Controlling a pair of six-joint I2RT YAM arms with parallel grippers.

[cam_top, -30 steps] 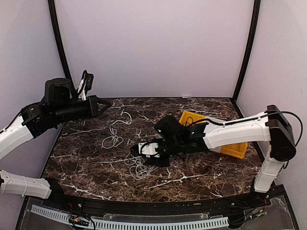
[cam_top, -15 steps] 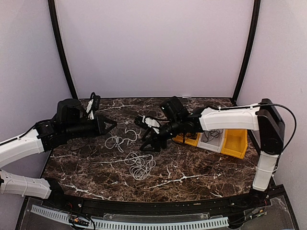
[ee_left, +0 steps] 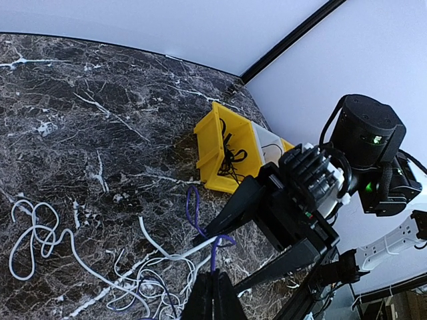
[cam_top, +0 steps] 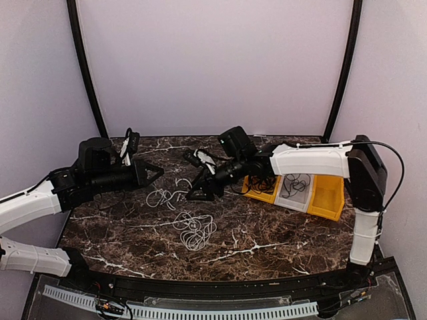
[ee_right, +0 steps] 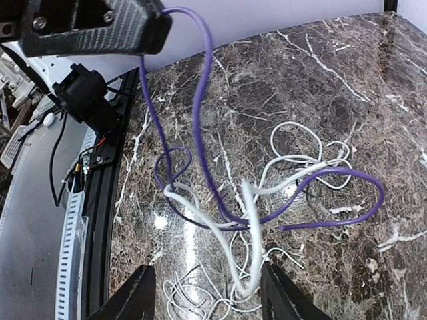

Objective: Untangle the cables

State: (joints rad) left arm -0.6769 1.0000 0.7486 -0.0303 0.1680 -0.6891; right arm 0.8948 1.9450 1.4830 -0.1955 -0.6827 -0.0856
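Several cables (cam_top: 194, 230) on the marble table (cam_top: 287, 237); left claw (ee_left: 213, 295) pinching a purple cable (ee_right: 200, 113), right claw (ee_right: 208, 272) spread apart.

Our left arm (cam_top: 40, 197) stretches in low from the left, left gripper (cam_top: 155, 174) pinched tight on the purple cable (ee_right: 202, 93). Our right arm (cam_top: 310, 160) reaches across to mid-table, right gripper (ee_right: 208, 297) facing it, fingers spread wide apart.

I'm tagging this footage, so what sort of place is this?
Likely a robotics lab test cell: two robot arms at a marble-look table, plain walls closing it in, and a yellow parts bin.
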